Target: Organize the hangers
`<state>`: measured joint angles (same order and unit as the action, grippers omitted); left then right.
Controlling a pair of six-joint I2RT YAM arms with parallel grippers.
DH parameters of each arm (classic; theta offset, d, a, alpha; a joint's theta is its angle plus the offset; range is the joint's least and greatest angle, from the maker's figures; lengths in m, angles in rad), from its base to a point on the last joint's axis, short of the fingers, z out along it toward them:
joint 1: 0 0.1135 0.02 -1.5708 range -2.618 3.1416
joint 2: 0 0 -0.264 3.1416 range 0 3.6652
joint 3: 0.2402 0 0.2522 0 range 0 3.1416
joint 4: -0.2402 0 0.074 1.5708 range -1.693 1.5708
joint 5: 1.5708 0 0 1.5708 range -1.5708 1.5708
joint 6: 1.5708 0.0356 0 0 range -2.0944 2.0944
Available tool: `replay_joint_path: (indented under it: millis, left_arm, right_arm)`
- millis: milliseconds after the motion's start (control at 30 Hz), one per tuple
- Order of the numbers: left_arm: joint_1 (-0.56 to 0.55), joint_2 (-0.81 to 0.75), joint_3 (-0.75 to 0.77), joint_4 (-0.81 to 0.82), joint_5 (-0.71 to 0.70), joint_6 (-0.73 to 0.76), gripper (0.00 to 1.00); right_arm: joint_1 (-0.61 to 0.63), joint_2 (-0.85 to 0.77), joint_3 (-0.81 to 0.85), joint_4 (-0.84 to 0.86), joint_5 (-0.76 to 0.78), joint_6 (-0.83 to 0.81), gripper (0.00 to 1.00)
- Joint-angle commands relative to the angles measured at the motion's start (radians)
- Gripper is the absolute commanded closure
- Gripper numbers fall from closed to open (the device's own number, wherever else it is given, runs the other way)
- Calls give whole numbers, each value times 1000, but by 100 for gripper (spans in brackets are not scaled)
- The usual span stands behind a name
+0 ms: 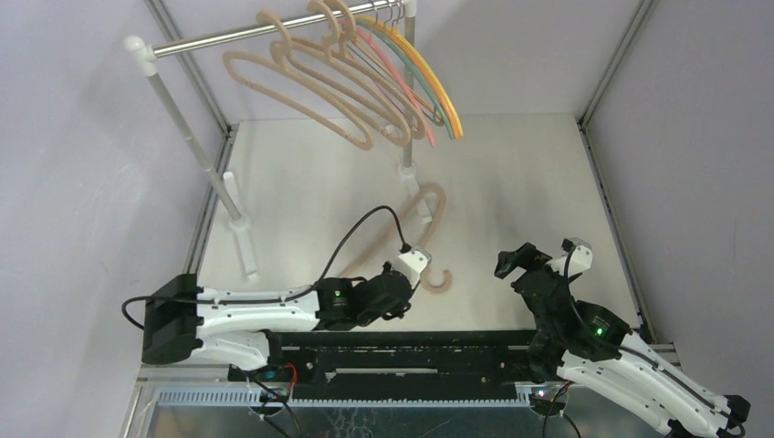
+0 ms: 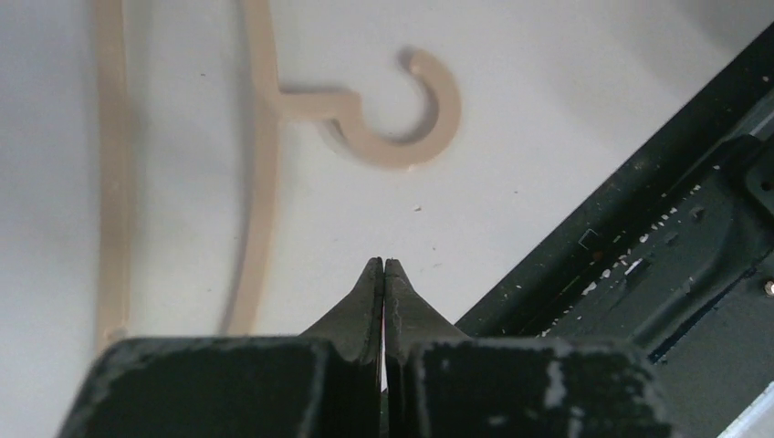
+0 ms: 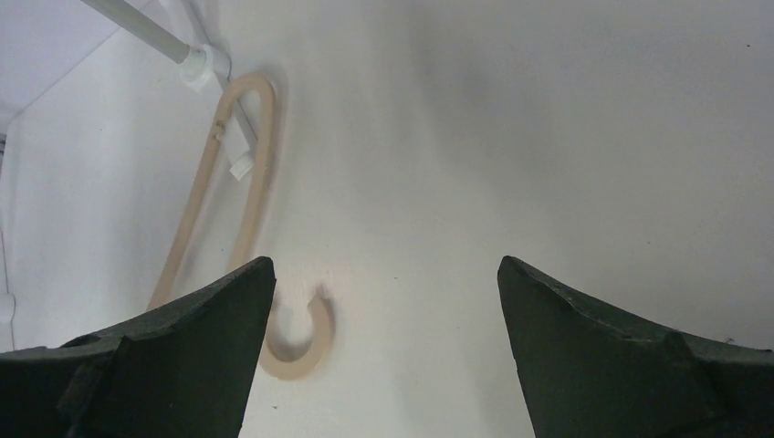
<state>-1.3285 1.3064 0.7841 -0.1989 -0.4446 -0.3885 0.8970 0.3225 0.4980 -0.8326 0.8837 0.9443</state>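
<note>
Several tan hangers [image 1: 319,87] hang on the rail at the back, with thin pink, green, yellow and orange hangers [image 1: 434,87] to their right. One more tan hanger [image 1: 429,208] lies flat on the table, its hook [image 1: 444,281] toward the arms. My left gripper [image 1: 418,281] is shut and empty, just left of that hook. The left wrist view shows its tips [image 2: 383,263] a little short of the hook [image 2: 429,128]. My right gripper [image 1: 540,257] is open and empty, right of the hook. The right wrist view shows the hook [image 3: 310,351] beside its left finger [image 3: 210,328].
A silver rail [image 1: 228,35] on white posts [image 1: 192,146] with feet on the table stands at the back left. One post base [image 3: 205,64] touches the lying hanger's far end. A black mounting bar [image 1: 402,351] runs along the near edge. Grey walls close in both sides.
</note>
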Motion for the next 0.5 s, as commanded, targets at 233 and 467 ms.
replay_joint_path:
  millis: [233, 467]
  left_arm:
    - [22, -9, -61, 11, -97, 17, 78]
    - [140, 65, -181, 261, 17, 107, 40]
  right_arm:
    - [-7, 29, -15, 73, -32, -10, 0]
    - [-7, 31, -12, 101, -42, -39, 0]
